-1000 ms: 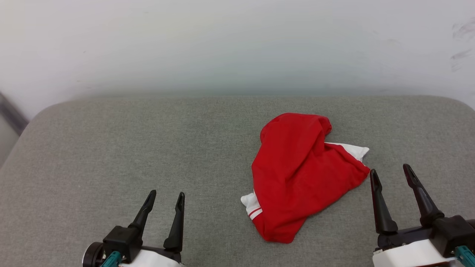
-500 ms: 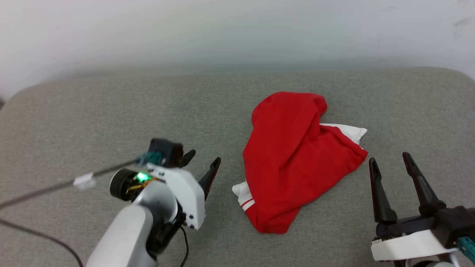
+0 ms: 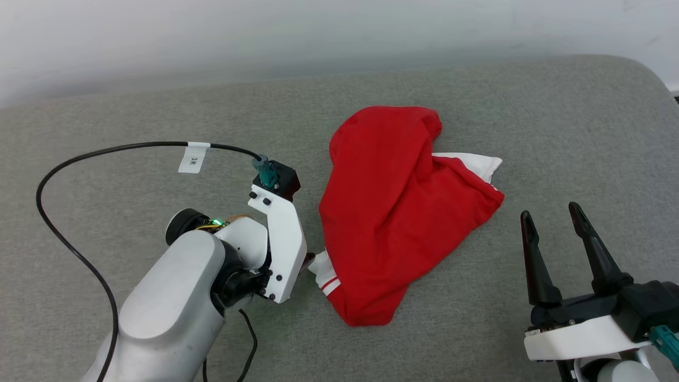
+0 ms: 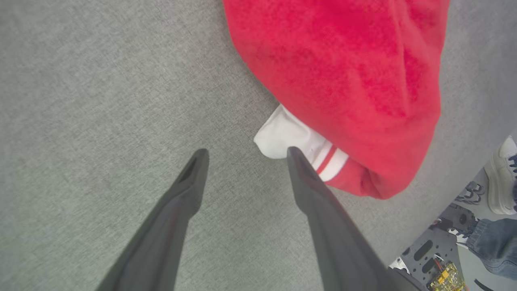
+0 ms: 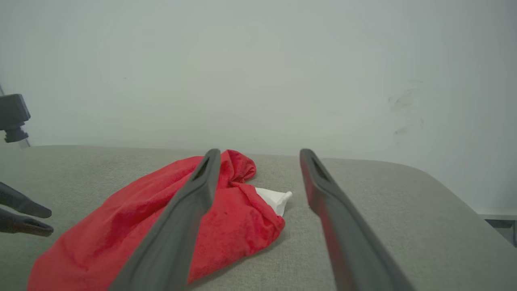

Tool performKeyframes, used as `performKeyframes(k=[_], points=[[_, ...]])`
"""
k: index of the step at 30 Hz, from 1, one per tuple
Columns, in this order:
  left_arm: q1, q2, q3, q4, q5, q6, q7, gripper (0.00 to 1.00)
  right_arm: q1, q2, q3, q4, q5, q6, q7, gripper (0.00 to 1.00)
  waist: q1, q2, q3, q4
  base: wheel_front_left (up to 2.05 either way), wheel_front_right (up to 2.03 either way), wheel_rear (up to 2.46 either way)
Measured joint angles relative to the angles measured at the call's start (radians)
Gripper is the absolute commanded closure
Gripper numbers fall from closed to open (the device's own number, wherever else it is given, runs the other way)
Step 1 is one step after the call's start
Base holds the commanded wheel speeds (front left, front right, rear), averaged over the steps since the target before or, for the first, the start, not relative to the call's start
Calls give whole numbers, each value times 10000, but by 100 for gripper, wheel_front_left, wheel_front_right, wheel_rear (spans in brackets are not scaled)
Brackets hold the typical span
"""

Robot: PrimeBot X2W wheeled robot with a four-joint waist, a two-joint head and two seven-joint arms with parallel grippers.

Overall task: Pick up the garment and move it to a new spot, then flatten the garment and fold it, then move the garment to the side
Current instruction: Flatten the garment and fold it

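The garment [image 3: 392,212] lies crumpled on the grey table, a red heap with one white sleeve tip [image 3: 480,164] at its right. Another white sleeve with red stripes [image 3: 324,273] sticks out at its lower left. My left arm [image 3: 276,233] reaches down beside that striped sleeve. In the left wrist view my left gripper [image 4: 246,152] is open just above the cloth, its right fingertip over the striped sleeve's [image 4: 282,135] edge, nothing between the fingers. My right gripper [image 3: 549,215] stands open right of the garment, apart from it, and open in its wrist view [image 5: 259,152].
The grey padded table [image 3: 132,106] ends at a pale wall behind and a rounded corner [image 3: 636,69] at the right. A black cable [image 3: 79,159] with a white tag loops over the table's left half. Beyond the near edge are a person's shoe [image 4: 501,182] and the robot's base.
My left arm has swung forward and right, turning its open gripper down at the striped sleeve. The head camera has shifted. The right gripper stays open in place; the garment lies unmoved.
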Motion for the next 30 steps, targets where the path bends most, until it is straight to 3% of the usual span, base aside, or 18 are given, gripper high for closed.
performKeyframes(k=[14,15,16,17,24,30], points=[[-454,-261,-704,1103,-19,0,109,0,-365,2,115,2,159,0,0,0,0,0,770,-481,0,0,0],[-454,-261,-704,1103,-19,0,109,9,-365,2,115,2,159,0,0,0,0,0,770,-481,0,0,0],[-498,-232,-798,1118,10,0,105,74,-385,0,119,6,159,0,0,0,0,0,816,-500,0,0,0],[-508,-199,-846,1114,2,0,48,100,-391,2,125,19,159,0,2,0,0,0,844,-513,0,0,0],[-93,79,-397,1319,-128,111,-1507,100,-334,0,-167,169,140,0,0,0,0,0,498,-348,0,0,0],[128,389,581,1187,-259,675,-3060,100,-178,2,-255,217,35,0,0,0,0,0,22,62,0,0,0]])
